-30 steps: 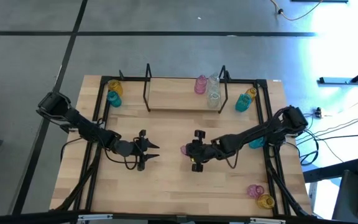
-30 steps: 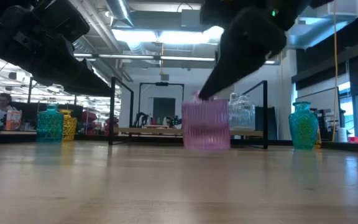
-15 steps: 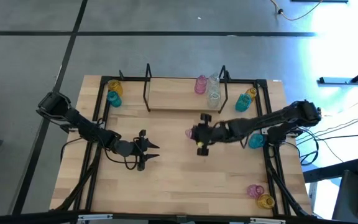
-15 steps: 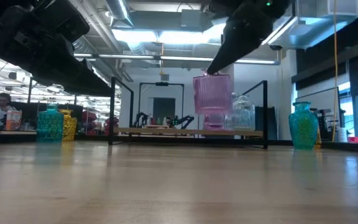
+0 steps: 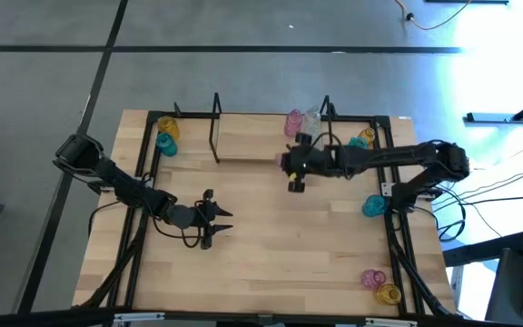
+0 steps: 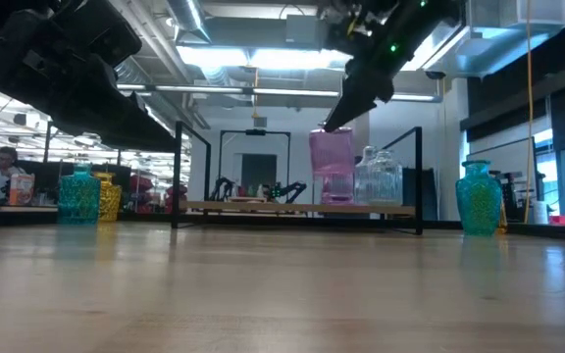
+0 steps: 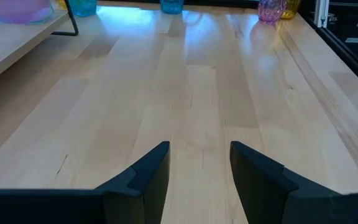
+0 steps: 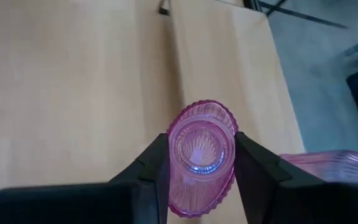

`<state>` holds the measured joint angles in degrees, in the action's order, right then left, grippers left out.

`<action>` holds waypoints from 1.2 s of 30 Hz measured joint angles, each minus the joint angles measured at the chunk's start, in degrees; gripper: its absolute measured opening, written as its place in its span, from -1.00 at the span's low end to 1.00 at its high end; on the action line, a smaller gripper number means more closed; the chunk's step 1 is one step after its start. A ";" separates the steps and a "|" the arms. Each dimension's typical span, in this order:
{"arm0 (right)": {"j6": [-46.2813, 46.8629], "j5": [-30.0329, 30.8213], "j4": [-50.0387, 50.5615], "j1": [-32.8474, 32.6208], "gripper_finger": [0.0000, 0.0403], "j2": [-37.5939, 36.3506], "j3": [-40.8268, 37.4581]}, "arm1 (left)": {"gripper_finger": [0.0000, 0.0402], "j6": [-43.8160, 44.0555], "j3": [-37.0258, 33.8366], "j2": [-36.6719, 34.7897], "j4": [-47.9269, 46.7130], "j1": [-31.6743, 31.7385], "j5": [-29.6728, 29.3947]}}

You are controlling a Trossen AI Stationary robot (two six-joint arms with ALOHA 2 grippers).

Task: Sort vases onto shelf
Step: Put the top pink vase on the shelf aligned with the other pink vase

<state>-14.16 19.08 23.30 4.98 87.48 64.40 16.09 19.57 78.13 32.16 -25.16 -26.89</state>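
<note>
— Vases: where is the pink vase (image 8: 202, 152)?
— Pinched in the right gripper (image 8: 197, 155), aloft at the shelf (image 5: 252, 138) near edge, beside three vases standing there.
— And the left gripper (image 7: 197, 168)?
— Spread, empty, over the table (image 5: 271, 263), near left.
</note>
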 joint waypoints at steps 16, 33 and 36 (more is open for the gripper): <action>-9.47 -11.24 -0.85 13.64 -0.39 2.55 0.04 | -0.19 -0.32 0.00 0.00 -0.09 0.01 -0.16; -10.34 -15.10 -4.02 18.82 -0.39 3.35 0.04 | -0.19 -0.29 0.00 0.02 -0.15 0.01 -0.68; -10.33 -15.11 -3.86 19.23 -0.39 3.59 0.04 | -0.19 -0.28 0.00 0.02 -0.16 0.01 -0.70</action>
<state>-24.49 3.97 19.43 24.21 91.07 64.45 15.81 19.57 78.15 32.00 -25.15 -27.59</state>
